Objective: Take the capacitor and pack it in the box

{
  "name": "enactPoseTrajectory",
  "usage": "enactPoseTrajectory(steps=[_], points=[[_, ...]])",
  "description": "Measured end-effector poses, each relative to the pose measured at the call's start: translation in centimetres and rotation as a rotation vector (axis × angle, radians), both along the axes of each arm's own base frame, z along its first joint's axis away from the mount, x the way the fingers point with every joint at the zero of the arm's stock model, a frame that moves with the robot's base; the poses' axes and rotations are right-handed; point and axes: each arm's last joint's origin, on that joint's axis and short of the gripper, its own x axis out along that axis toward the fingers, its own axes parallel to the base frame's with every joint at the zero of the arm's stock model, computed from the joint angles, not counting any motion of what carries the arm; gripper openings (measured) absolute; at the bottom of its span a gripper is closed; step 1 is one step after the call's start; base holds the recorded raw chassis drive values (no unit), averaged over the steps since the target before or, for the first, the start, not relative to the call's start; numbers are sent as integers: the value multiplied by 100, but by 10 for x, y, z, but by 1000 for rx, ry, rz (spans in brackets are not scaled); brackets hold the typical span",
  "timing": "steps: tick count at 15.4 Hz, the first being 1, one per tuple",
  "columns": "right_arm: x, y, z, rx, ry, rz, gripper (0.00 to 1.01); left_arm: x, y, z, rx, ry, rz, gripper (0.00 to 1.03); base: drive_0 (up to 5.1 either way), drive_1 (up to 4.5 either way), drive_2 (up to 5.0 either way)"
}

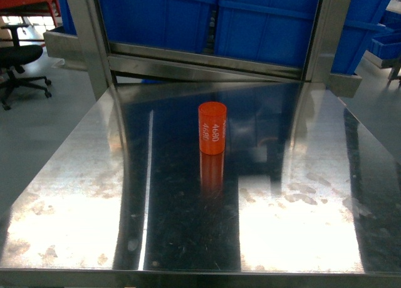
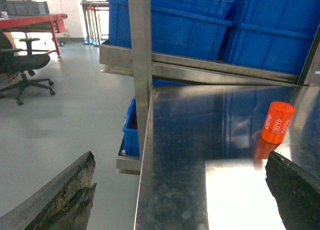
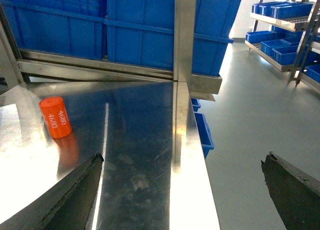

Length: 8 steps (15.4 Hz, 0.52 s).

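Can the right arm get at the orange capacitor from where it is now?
Probably yes: the capacitor stands upright alone on the bare steel table, nothing blocks it, and the right gripper is open.

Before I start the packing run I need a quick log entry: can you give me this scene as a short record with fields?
part: orange cylinder printed 4680, standing upright
surface: shiny steel table, cylinder near its middle
box: not in any view
left gripper: open, at the table's left edge, holding nothing
right gripper: open, at the table's right edge, holding nothing
behind table: blue bins on a steel rack
room: office chair at far left
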Motion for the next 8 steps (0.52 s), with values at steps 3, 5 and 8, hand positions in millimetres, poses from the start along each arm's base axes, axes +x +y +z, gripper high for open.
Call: enactPoseTrajectory(steps=[3,5,8], points=[[0,0,0,0,-1,0,98,0,0,0,0,1,0,98,0,0,0],[0,0,0,0,0,0,98,0,0,0,0,1,0,98,0,0,0],[0,0,0,0,0,-1,98,3,2,-2,-43,57,-63,98,0,0,0]])
